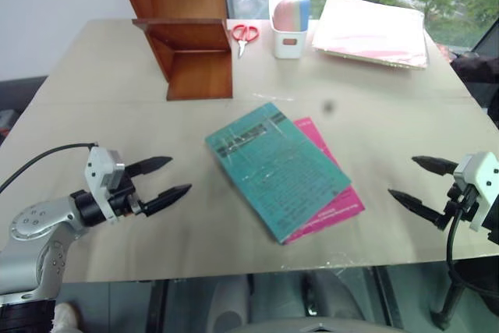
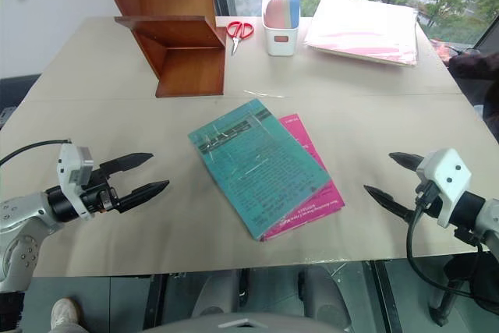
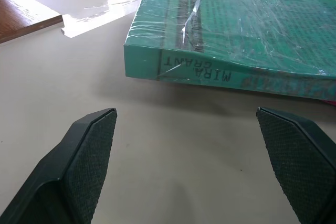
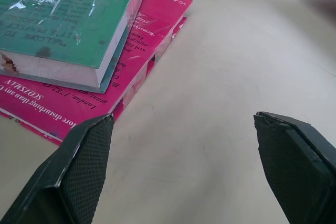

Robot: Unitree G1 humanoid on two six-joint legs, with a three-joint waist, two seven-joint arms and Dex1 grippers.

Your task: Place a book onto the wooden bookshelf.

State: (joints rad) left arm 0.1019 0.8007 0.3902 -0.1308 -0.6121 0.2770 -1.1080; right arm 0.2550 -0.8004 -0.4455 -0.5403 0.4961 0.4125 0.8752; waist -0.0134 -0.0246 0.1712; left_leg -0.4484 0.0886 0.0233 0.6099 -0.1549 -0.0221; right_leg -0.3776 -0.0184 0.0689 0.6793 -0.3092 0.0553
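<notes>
Item: the book [image 1: 274, 168], teal, plastic-wrapped, lying flat at mid-table atop a magenta paperback [image 1: 331, 193]. The wooden bookshelf [image 1: 187, 29] stands at the far left edge. Left end effector [image 1: 165, 177] and right end effector [image 1: 412, 182] flank the stack, both with fingers apart, holding nothing. Risk: slick wrap may slip, or a low pinch may drag the magenta paperback along.

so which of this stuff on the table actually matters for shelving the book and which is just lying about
For the job:
- teal book, lying on the pink one
- wooden bookshelf
- left gripper, open
- right gripper, open

Just lying about:
- magenta-pink paperback
- red scissors
- white holder
- pale pink folder stack
</notes>
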